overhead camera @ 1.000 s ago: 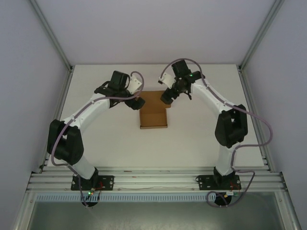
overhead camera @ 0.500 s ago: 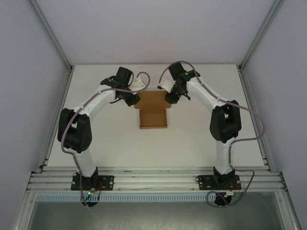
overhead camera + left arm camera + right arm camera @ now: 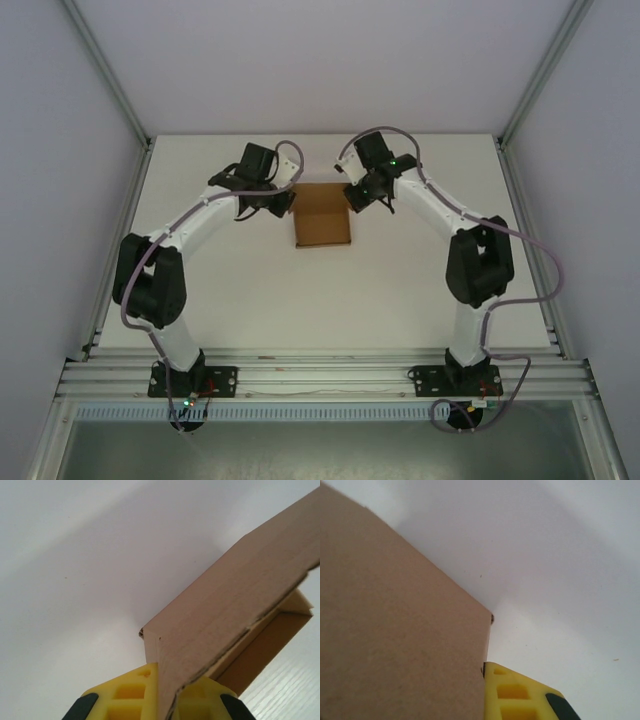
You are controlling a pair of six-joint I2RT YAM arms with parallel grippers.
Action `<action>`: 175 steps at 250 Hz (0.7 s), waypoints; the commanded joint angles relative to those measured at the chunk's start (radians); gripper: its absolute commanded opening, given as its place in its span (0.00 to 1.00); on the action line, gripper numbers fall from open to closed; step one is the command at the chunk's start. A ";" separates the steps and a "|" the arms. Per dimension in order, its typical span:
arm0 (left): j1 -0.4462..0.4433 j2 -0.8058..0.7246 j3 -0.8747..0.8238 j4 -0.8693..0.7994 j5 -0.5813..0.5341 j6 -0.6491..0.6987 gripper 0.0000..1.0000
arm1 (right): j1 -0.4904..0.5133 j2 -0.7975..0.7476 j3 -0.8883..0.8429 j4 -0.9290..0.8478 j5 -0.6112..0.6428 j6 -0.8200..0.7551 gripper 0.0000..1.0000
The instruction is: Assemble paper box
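The paper box [image 3: 321, 216], plain brown card, sits at the far middle of the white table [image 3: 400, 290], between the two grippers. In the left wrist view one of its walls stands up from the table and its hollow inside shows.

The left gripper [image 3: 284, 204] pinches that wall's edge, a yellow finger [image 3: 132, 692] on each face. The right gripper [image 3: 352, 200] is at the box's far right corner. One yellow finger [image 3: 512, 695] lies against the card's edge and the other is hidden, so I cannot tell its grip.

Bare table lies open toward the near rail [image 3: 320, 375] and on both sides. Pale walls [image 3: 330, 60] and metal frame posts [image 3: 108, 70] close the space, with the far table edge near behind the grippers.

One box, two arms, two grippers.
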 commanded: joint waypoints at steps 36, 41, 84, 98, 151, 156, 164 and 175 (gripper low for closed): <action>-0.067 -0.027 -0.044 0.176 -0.117 -0.358 0.00 | 0.056 -0.062 -0.103 0.258 0.113 0.403 0.04; -0.071 -0.020 -0.043 0.179 -0.118 -0.383 0.00 | 0.061 -0.060 -0.106 0.265 0.120 0.419 0.04; -0.109 0.024 -0.056 0.277 -0.179 -0.527 0.00 | 0.078 -0.028 -0.108 0.289 0.183 0.567 0.04; -0.120 0.037 -0.055 0.304 -0.207 -0.548 0.00 | 0.081 -0.023 -0.119 0.309 0.179 0.593 0.04; -0.143 0.107 -0.048 0.352 -0.204 -0.581 0.00 | 0.085 -0.002 -0.162 0.395 0.243 0.707 0.04; -0.146 0.116 -0.049 0.353 -0.213 -0.586 0.00 | 0.087 -0.001 -0.169 0.402 0.247 0.713 0.04; -0.148 0.128 -0.045 0.350 -0.218 -0.589 0.00 | 0.089 0.001 -0.176 0.412 0.252 0.715 0.04; -0.152 0.140 -0.046 0.350 -0.214 -0.585 0.00 | 0.094 0.000 -0.194 0.427 0.267 0.720 0.04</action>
